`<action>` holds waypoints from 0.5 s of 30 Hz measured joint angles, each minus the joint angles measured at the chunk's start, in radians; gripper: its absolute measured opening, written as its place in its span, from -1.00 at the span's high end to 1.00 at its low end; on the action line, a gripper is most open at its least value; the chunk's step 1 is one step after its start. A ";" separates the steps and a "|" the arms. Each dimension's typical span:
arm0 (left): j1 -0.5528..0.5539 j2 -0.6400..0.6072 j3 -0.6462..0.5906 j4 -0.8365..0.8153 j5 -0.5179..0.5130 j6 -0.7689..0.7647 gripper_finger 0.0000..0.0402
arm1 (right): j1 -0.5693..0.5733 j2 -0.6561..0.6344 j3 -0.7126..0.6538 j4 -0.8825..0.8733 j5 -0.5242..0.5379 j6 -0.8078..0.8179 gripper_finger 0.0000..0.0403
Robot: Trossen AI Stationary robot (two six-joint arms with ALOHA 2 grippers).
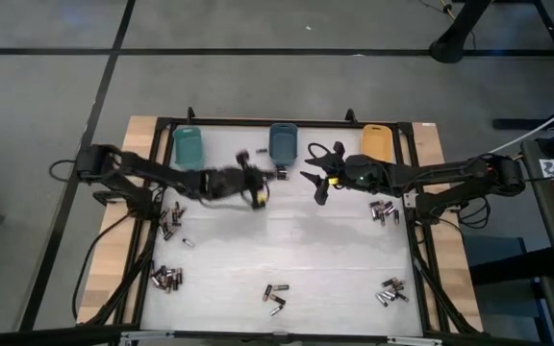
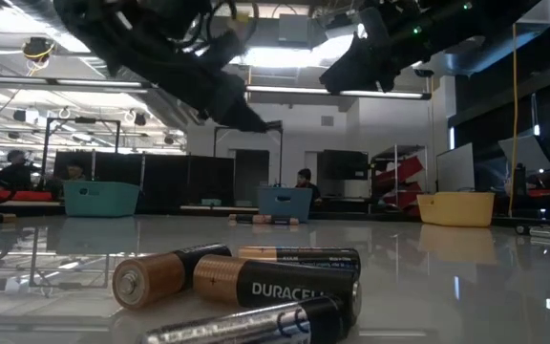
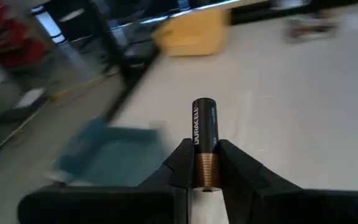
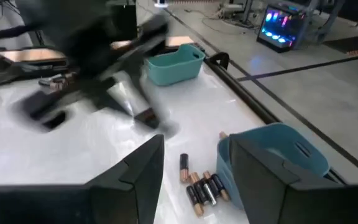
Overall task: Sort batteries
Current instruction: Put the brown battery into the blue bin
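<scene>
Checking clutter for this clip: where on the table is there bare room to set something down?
Bare: the centre of the table, between the left gripper and the front batteries. Crowded: the side battery piles and near the blue bin.

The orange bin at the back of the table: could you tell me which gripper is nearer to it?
Right. The right gripper hangs just beside the orange bin, toward the blue one; the left gripper, holding a battery, is beyond the blue bin.

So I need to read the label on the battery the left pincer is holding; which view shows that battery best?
The left wrist view: the held battery stands clamped in the left pincer, its label readable. The high view shows only that pincer blurred in motion, the battery indistinct. In the low and right wrist views I cannot make it out.
</scene>
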 joint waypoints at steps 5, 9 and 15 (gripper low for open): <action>0.229 0.000 0.085 -0.180 0.225 -0.033 0.78 | 0.000 0.000 0.000 0.005 0.068 -0.049 0.10; 0.345 0.050 0.195 -0.278 0.317 -0.021 0.75 | -0.001 0.000 0.000 -0.003 0.124 -0.105 0.10; 0.398 0.199 0.391 -0.448 0.408 -0.014 0.78 | -0.057 0.006 0.000 -0.014 0.141 -0.146 0.10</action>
